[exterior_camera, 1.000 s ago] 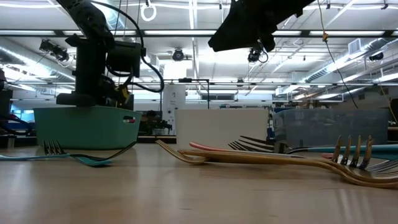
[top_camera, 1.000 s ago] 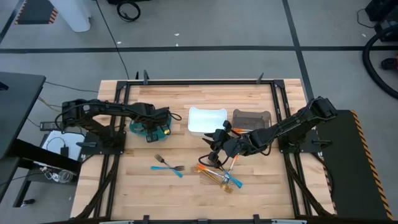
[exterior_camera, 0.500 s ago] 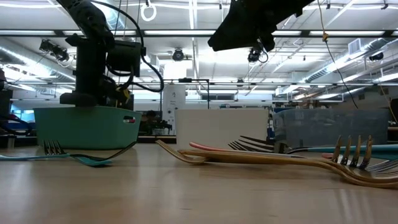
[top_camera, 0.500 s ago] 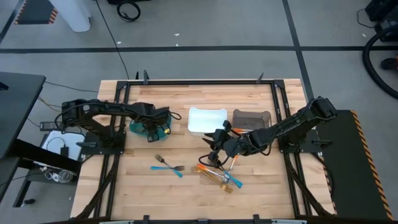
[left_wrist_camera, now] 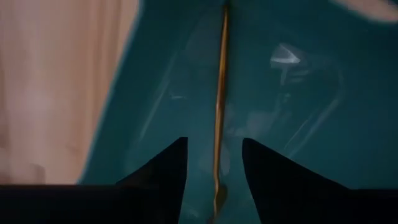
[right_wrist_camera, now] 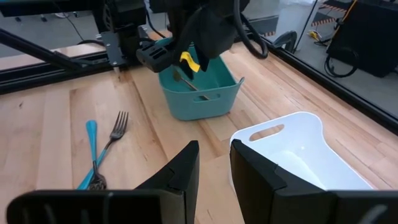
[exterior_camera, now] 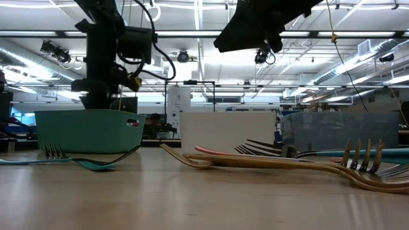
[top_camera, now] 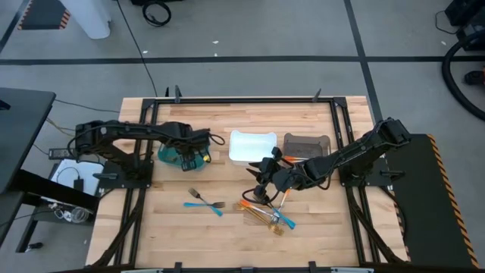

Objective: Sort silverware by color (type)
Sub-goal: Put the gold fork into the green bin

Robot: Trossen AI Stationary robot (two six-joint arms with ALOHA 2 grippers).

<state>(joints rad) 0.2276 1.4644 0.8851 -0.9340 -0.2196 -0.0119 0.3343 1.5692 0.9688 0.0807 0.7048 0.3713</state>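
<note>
- Three bins along the table [top_camera: 167, 243]: teal bin [top_camera: 176, 155], white bin [top_camera: 251, 146], grey bin [top_camera: 306, 143].
- Left end effector [top_camera: 198, 157] is over the teal bin, fingers apart, one fork [left_wrist_camera: 219, 118] lying inside.
- Two loose forks [top_camera: 204, 202] sit mid-table.
- Silverware pile [top_camera: 268, 213] lies under the right end effector [top_camera: 261, 184], fingers slightly apart and empty.

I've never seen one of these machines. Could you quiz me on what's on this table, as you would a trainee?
1. True or false: the left gripper hangs over the teal bin.
2. Which bin stands between the teal one and the grey bin?
3. What lies under the right gripper: A) a heap of forks, B) a cup?

Key: 1 true; 2 the white bin; 3 A.
</note>
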